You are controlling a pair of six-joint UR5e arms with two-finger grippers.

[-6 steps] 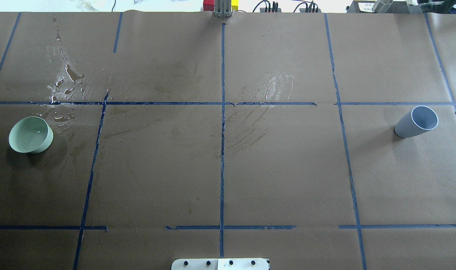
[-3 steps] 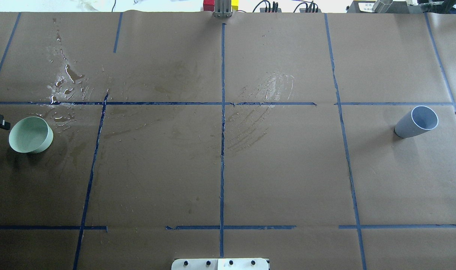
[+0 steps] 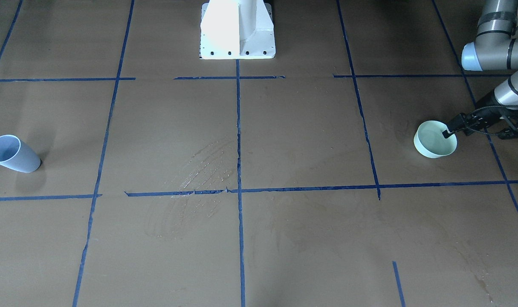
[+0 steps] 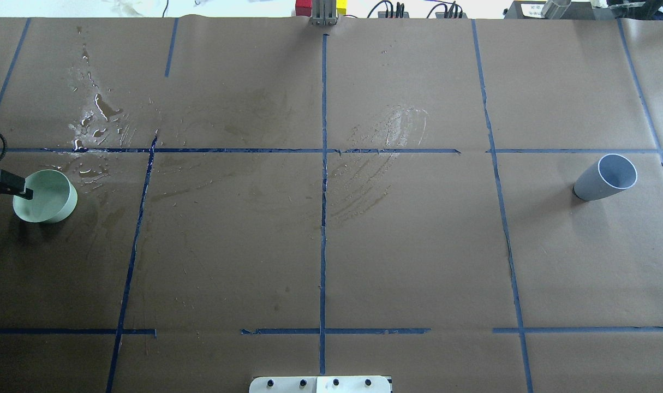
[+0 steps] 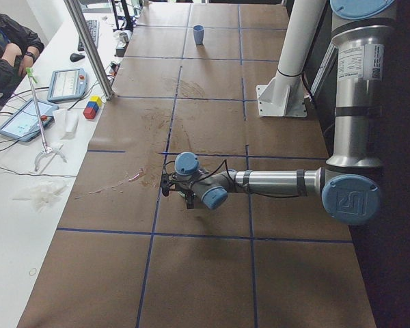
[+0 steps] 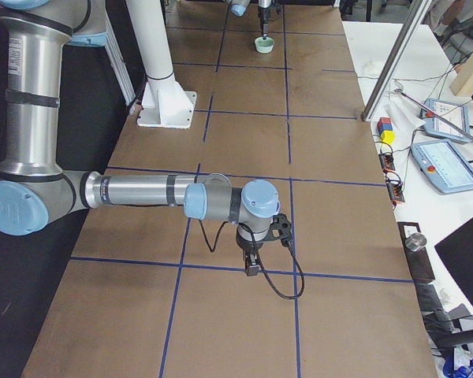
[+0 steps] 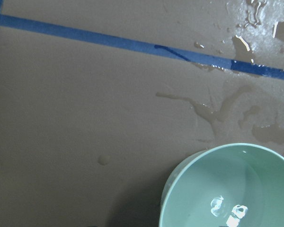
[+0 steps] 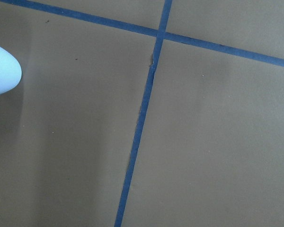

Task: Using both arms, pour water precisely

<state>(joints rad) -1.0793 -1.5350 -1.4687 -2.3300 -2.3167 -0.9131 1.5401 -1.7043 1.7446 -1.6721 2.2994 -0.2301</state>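
A pale green bowl (image 4: 46, 196) with a little water in it stands at the table's left end; it also shows in the front-facing view (image 3: 433, 140) and the left wrist view (image 7: 227, 189). My left gripper (image 4: 4, 194) (image 3: 472, 132) is at the bowl's outer rim and looks open, with one fingertip (image 3: 446, 133) over the rim. A grey-blue cup (image 4: 604, 177) (image 3: 12, 154) stands at the far right end. My right gripper (image 6: 252, 264) points down over the table, apart from that cup. It is open.
Spilled water (image 4: 96, 117) lies on the brown paper just beyond the bowl, and dried streaks (image 4: 386, 142) mark the middle. Blue tape lines form a grid. The white pedestal base (image 3: 237, 30) stands at the robot's edge. Tablets and blocks (image 6: 386, 130) lie past the far edge.
My left gripper has come in from the overhead view's left edge and moved right until a fingertip is over the green bowl's rim. The bowl and the cup have not moved.
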